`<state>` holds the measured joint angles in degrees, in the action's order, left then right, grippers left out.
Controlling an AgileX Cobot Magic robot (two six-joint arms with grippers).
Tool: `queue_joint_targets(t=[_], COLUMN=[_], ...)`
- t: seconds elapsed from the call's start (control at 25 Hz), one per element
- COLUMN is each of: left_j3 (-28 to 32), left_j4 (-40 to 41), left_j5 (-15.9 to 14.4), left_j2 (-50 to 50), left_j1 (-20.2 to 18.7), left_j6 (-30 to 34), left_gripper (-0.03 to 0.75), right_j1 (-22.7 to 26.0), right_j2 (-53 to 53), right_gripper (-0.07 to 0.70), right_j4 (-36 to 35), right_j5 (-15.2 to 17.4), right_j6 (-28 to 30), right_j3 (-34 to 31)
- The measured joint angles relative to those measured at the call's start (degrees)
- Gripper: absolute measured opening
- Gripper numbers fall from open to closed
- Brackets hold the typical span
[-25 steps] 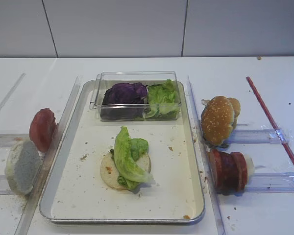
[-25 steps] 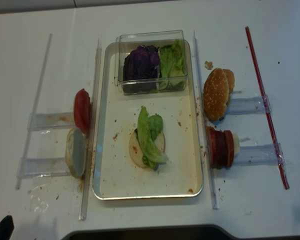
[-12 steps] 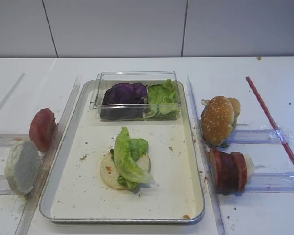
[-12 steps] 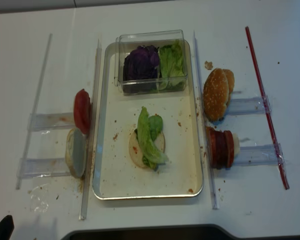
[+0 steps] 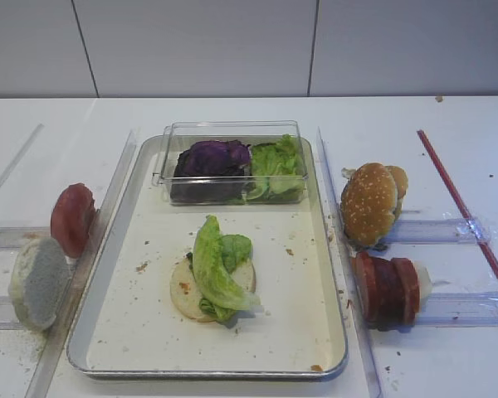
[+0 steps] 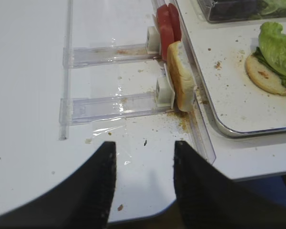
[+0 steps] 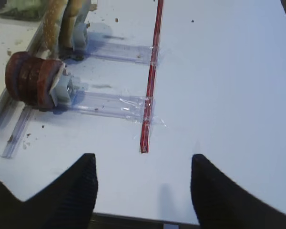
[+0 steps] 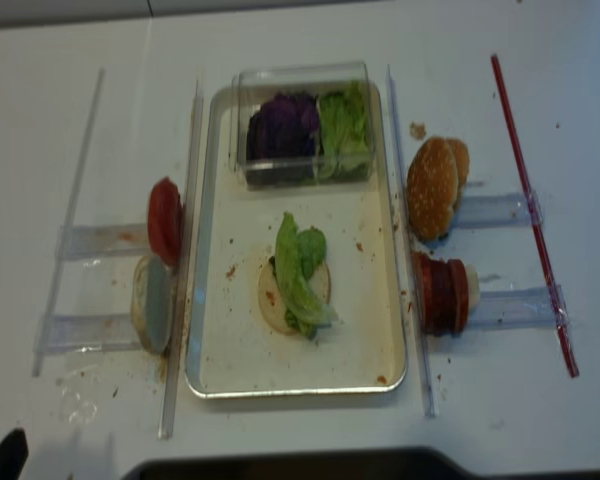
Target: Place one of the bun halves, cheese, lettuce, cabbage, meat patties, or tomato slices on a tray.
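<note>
Lettuce on a bun in the tray

Your right gripper [image 7: 142, 183] and left gripper [image 6: 144, 179] both sit wide open, holding nothing; lettuce [image 5: 212, 267] lies on a bun half [image 5: 183, 294] in the tray [image 5: 315, 352].

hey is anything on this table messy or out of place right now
Mostly crumbs. Brown crumbs speckle the tray floor around the bun half and lettuce, and more lie on the table by the pale bun standing on edge in its holder. Nothing looks toppled.
</note>
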<state>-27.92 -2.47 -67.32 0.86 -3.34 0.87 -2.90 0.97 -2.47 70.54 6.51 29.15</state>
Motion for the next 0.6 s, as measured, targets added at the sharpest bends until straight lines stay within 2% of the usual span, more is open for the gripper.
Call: queue_joint_targets(t=[0.2,0.6], left_j3=[0.0,0.0], left_j4=[0.0,0.0], left_j5=[0.0,0.0], left_j2=[0.0,0.0], left_j1=[0.0,0.0], left_j6=[0.0,0.0], left_gripper=[0.286,0.286], right_j1=[0.0,0.0], right_j2=[0.0,0.0], right_gripper=[0.474,0.474], right_j4=[-0.3,-0.7], right_j5=[-4.3,-5.0], right_j6=[0.0,0.1], right_j3=[-1.8,-1.9])
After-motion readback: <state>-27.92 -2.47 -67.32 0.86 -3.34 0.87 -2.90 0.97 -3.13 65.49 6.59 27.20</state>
